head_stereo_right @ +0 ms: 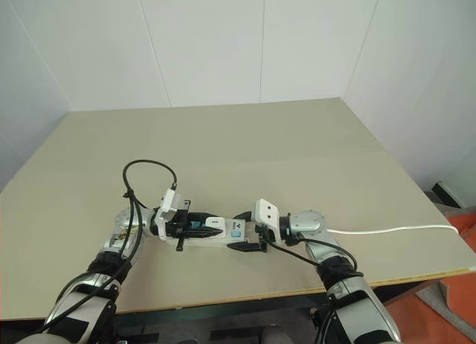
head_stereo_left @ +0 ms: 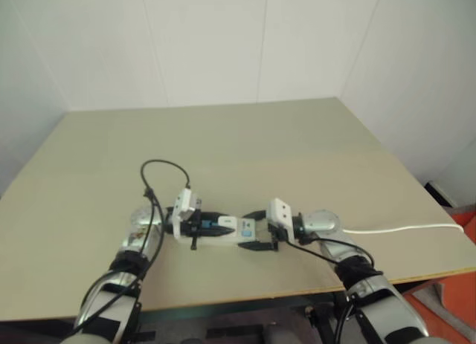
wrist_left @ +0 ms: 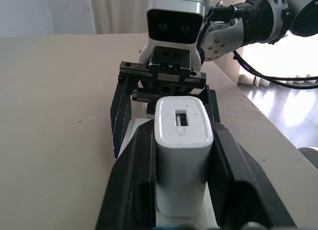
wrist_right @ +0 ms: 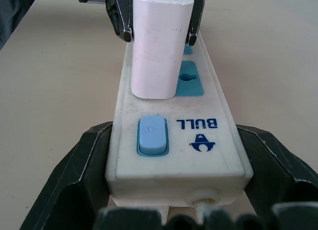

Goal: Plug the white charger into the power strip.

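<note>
Had my right claw [wrist_right: 171, 210] clamped around the strip's [wrist_right: 198, 140] switch end to brace it, while my left claw [wrist_left: 184, 190] squeezed the charger [wrist_right: 156, 46] standing on the strip's socket.

power strip [head_stereo_right: 216, 234]: lies on the desk [head_stereo_right: 245, 151] near its front edge, lengthwise left to right
white charger [wrist_right: 156, 46]: stands on the power strip's top face, just beside the switch [wrist_right: 152, 135], between the left hand's fingers
left hand [head_stereo_right: 195, 226]: at the strip's left end, clamped on the charger
right hand [head_stereo_right: 249, 234]: at the strip's right end, fingers either side of it
cord [head_stereo_right: 394, 229]: runs right across the desk
</note>
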Controlling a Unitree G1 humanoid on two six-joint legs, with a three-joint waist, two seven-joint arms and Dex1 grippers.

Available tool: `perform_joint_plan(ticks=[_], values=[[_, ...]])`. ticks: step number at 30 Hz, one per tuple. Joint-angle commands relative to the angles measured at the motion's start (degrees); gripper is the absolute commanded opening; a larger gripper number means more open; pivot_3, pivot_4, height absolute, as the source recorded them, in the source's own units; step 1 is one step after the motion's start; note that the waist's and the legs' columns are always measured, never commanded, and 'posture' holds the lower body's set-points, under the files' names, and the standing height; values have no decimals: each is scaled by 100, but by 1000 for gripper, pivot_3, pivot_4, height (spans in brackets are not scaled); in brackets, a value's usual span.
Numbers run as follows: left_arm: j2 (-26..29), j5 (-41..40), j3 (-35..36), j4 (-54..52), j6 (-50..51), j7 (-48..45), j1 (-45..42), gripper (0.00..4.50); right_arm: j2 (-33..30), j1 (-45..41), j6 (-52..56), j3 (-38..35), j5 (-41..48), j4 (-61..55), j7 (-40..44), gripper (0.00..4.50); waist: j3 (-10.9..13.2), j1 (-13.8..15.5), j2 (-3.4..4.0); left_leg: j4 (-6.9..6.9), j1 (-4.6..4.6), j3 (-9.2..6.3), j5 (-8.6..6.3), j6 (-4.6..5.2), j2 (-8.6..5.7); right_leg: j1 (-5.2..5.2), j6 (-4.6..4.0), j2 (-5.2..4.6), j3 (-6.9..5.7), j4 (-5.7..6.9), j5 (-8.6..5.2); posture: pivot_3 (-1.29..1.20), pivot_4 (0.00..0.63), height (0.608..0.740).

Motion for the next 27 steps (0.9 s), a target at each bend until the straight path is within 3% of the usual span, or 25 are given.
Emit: perform_joint_plan(ticks=[1, 10, 16, 26, 27], values=[[398, 627, -21, 765, 300, 486, 194, 1736, -93, 129, -89, 147, -256, -24, 131, 3418, -5, -3, 3, 0, 0, 0, 0, 0, 0, 0, 0, 0, 0, -1, 0, 0, 150, 740], [362, 493, 261, 738, 181, 249, 124, 4476, -132, 159, -88, 146, -266, -35, 131, 3418, -21, 20, 30, -23, 2, 1, 0, 0, -4, -4, -1, -2, 3, -17, -2, 0, 150, 740], [682, 211, 490, 365, 533, -371, 60, 4476, -130, 139, -111, 161, -285, 9, 148, 3418, -18, 0, 28, -35, -1, 2, 0, 0, -3, -19, -1, -1, 4, -21, -3, 0, 150, 740], [1657, 226, 1032, 22, 138, -366, -94, 4476, -185, 36, 91, 109, -114, -66, 458, 3418, 76, 14, -31, -37, -9, -2, 0, 0, 1, -40, -9, -4, -2, -27, 0, 0, 150, 740], [1705, 202, 1091, 6, 158, -362, -107, 4493, -209, 25, 120, 106, -105, -99, 511, 3768, 83, 27, -30, -37, -9, -1, 0, 0, 0, -40, -10, -5, -2, -27, 1, 0, 150, 740]])
